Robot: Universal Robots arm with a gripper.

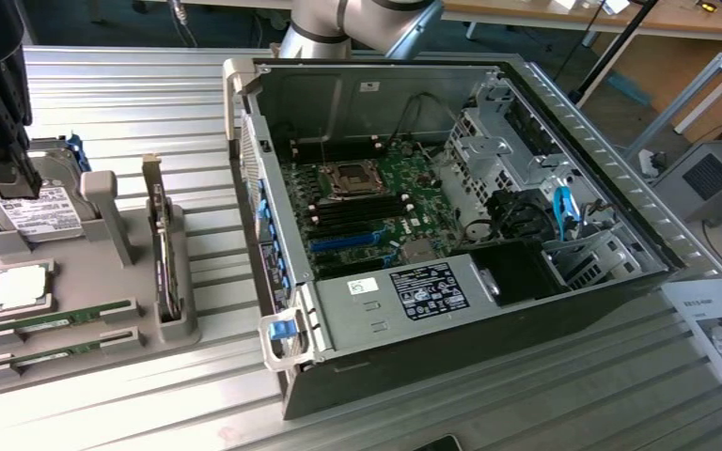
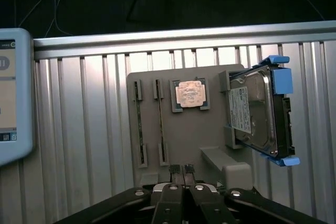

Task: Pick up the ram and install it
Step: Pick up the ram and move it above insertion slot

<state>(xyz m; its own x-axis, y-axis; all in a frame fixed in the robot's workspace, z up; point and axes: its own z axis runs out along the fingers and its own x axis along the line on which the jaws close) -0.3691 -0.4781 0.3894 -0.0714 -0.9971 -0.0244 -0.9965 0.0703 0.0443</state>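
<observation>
- The gripper (image 2: 182, 170) was shut tight with nothing in it, and it hung over the gray tray (image 2: 184, 135).
- The ram (image 2: 139, 124) lay in its slot on the tray, beside a second stick (image 2: 160, 124).
- Nothing was picked up yet.
- The open computer (image 1: 336, 89) sat near the tray.

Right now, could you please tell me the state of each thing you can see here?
gripper: shut, empty, over the tray.
ram sticks: both lying in their tray slots, untouched.
processor chip: sitting in its tray pocket.
hard drive: resting tilted in its tray holder.
expansion card: standing upright in the tray.
computer case: open, motherboard exposed.
</observation>
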